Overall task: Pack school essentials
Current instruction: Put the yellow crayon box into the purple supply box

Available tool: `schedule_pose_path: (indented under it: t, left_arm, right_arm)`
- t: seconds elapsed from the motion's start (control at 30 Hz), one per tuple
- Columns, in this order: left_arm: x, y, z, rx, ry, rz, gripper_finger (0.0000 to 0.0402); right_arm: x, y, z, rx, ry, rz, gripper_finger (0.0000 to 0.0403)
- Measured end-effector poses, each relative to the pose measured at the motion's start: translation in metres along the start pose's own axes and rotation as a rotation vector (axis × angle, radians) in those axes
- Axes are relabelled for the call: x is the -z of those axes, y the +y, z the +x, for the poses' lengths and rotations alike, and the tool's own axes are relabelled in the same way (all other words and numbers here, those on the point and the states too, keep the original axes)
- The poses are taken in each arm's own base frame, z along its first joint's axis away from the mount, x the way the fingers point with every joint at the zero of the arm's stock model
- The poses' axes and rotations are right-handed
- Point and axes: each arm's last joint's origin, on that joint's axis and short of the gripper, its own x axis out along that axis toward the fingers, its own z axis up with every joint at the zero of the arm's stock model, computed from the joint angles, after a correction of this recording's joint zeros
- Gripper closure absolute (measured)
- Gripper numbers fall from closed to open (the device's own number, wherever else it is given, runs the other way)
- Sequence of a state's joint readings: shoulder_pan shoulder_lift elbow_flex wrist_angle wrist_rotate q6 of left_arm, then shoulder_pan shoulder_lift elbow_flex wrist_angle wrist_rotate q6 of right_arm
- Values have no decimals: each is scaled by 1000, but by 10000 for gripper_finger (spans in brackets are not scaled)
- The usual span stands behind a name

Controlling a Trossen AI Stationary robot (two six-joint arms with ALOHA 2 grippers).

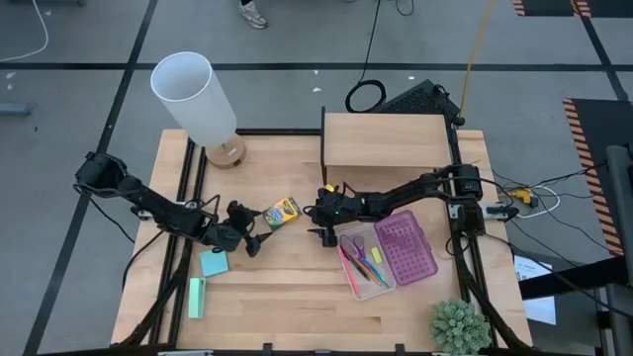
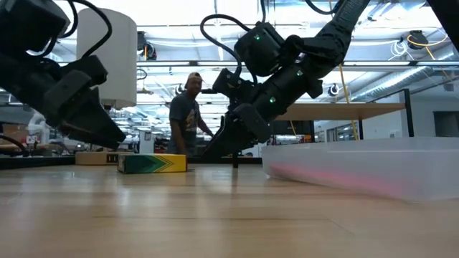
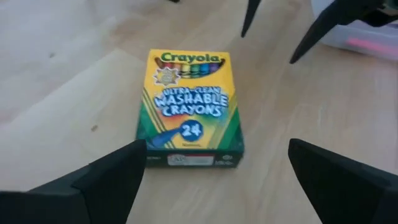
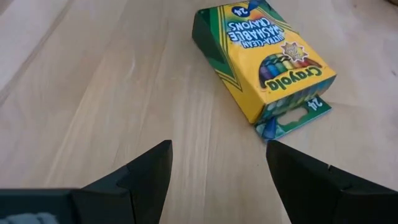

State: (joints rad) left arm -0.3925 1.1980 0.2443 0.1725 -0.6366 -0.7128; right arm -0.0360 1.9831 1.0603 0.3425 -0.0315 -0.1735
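**Mia:** Where is the yellow crayon box (image 1: 282, 212)?

**Sam:** It lies flat on the wooden table (image 1: 297, 307), near the middle, with nothing holding it. The left gripper (image 1: 255, 239) is just beside it, at about 8 o'clock from the box. Its fingers (image 3: 106, 180) are spread wide apart and they hold nothing.

**Mia:** And the other one?

**Sam:** The right gripper (image 1: 322, 220) sits near the box at about 3 o'clock. Its fingers (image 4: 146, 174) are spread too, and empty.

**Mia:** What else is there?

**Sam:** A clear case (image 1: 388, 287) at about 4 o'clock from the box, with pens (image 1: 364, 263) inside and a purple lid (image 1: 407, 249). A light-blue note pad (image 1: 214, 263) lies at 8 o'clock, past the left gripper. A green block (image 1: 196, 297) lies below that. A white lamp (image 1: 194, 97) stands at 11 o'clock, a raised wooden shelf (image 1: 386, 140) at 2 o'clock, and a small green plant (image 1: 459, 326) far off at 4 o'clock.
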Motion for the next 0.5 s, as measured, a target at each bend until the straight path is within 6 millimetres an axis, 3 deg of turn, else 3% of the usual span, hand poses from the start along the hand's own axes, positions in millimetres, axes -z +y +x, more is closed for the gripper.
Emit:
schedule_pose_path:
  t: [0.5]
  left_arm:
    - [37, -7, 16, -87, 80, 21, 4]
  right_arm:
    - [-3, -15, -1, -57, -73, 18, 149]
